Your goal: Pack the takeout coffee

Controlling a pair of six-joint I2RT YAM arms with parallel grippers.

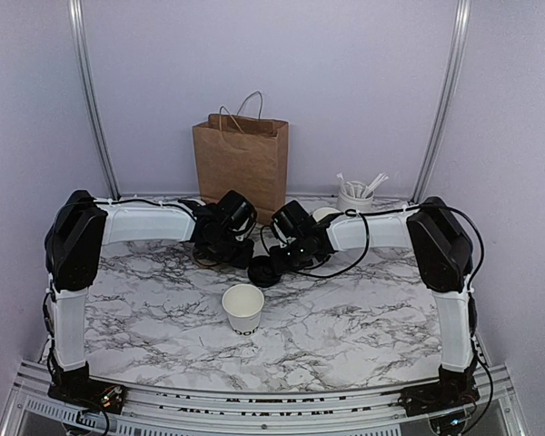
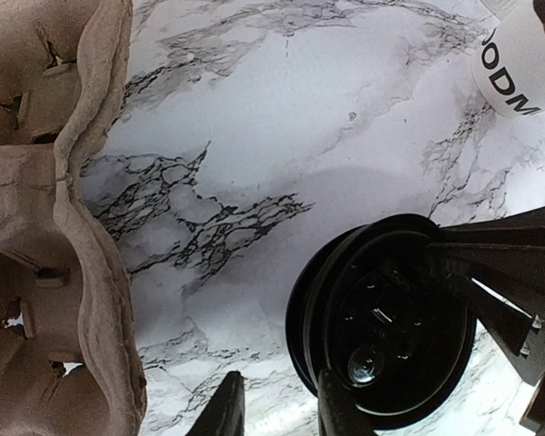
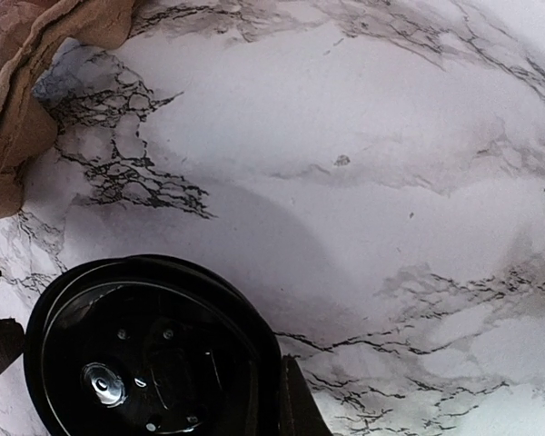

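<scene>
A grey-veined marble table (image 1: 145,318) meets a pale lilac wall, where a brown paper bag (image 1: 242,163) stands upright. A moulded-pulp cup carrier (image 2: 45,227) lies near the left gripper (image 2: 280,380), whose fingers are apart and empty. The white paper cup (image 1: 243,307) stands upright and uncovered mid-table. Just behind it, the right gripper (image 1: 275,259) pinches the rim of the black lid (image 3: 145,354).

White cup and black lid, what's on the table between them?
Nothing, just bare marble table between the white cup and the black lid; the top external and left wrist views both show it.
</scene>
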